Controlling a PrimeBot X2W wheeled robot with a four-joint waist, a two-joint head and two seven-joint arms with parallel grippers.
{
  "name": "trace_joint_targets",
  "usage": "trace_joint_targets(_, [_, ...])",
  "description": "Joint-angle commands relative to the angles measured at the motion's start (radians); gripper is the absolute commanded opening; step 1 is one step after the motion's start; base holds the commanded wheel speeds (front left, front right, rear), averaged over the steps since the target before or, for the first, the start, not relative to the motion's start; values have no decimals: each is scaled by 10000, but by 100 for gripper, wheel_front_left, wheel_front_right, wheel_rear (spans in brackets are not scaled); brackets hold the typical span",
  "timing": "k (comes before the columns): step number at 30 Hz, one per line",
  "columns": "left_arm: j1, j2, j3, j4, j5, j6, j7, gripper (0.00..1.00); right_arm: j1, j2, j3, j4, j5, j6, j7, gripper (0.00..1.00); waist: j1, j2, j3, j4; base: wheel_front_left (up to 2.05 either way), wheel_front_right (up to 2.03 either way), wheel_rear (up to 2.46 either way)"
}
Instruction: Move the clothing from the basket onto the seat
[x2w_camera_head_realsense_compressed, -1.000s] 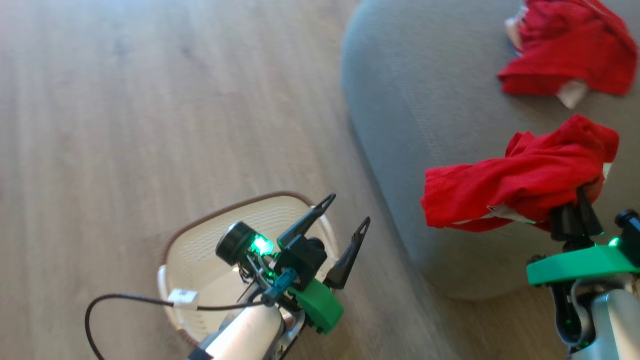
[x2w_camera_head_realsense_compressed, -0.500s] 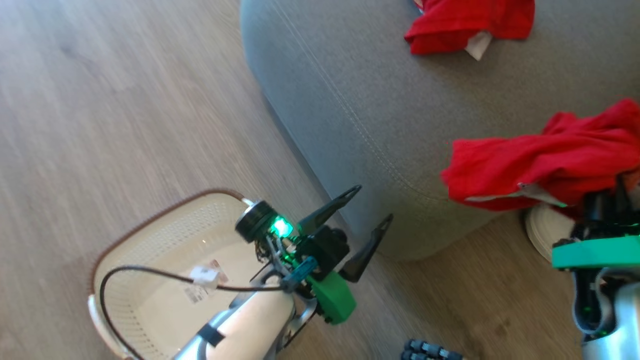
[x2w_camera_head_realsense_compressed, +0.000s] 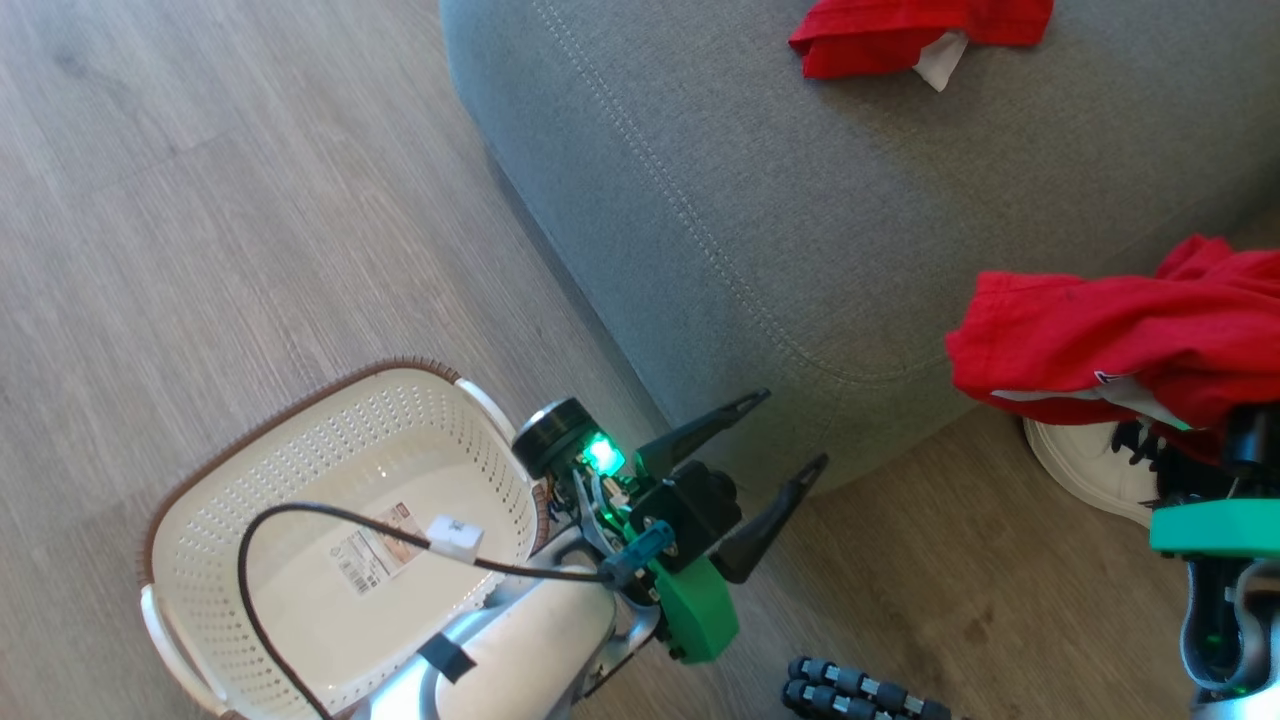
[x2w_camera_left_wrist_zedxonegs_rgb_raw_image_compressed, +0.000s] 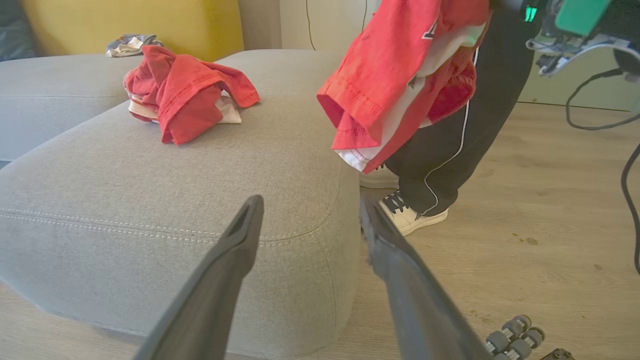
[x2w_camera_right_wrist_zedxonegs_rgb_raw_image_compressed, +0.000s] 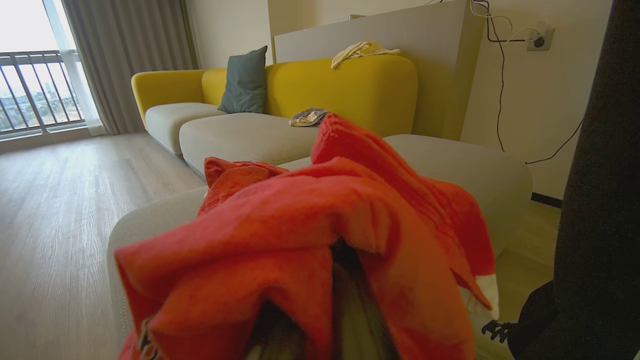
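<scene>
White shoe (x2w_camera_head_realsense_compressed: 1085, 465), dark trouser leg (x2w_camera_left_wrist_zedxonegs_rgb_raw_image_compressed: 450, 160) beside seat (x2w_camera_head_realsense_compressed: 800, 200) corner; clothing (x2w_camera_head_realsense_compressed: 1100, 340) above

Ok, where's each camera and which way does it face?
Head view: on the head, down at basket and seat; left gripper open, right gripper shut on held garment.
Left wrist view: along its fingers at seat corner, person's legs.
Right wrist view: fingers under held garment, facing yellow sofa.
Shared: head, left wrist show lying garment.

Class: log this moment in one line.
right pincer: shut on garment, near seat corner | left pincer: open, empty | basket: empty | second garment: on seat
</scene>
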Motion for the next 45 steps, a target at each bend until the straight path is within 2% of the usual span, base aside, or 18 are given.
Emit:
trace_joint_targets(1, [-411,-40,202,-292,-63,25,-49,100,-77,-84,93,-380,-25,69,-23,0,0,0,10,3,0,0,0])
trace_joint_targets(7, [-516,-40,101,-257,-84,116,-49,100,-457,-328,-60,-511,-67,69,-23,0,0,0,260,11,0,0,0])
trace_joint_targets(15, [-946,-40,195,0,324,98,-49,100,-2106,-1536,-177,-549,35,69,-23,0,0,0,1280,13,0,0,0])
trace_joint_targets(24, [-1384,85,233,310,999,-171,-49,100,-4754,-2696,-184,264,348,69,-23,0,0,0,2604,-23,0,0,0])
trace_joint_targets(32, [-1589,436,139,496,1352,-193,-49,100,-7318,-3537,249,1337,662,69,-23,0,0,0,3612,25,0,0,0])
trace_joint_targets(35, [-1731,624,139,571,1506,-104,-49,100,-8215,-4033,530,1715,134,69,-23,0,0,0,4040,91,0,0,0])
trace_joint_targets(41, [-1930,583,-67,615,1670,23,-49,100,-9720,-4393,397,2959,-108,69,-23,0,0,0,4530,633,0,0,0])
trace_joint_targets(45, [-1960,559,-160,625,1679,51,-49,100,-10387,-4501,101,4050,210,69,-23,0,0,0,4743,878,0,0,0])
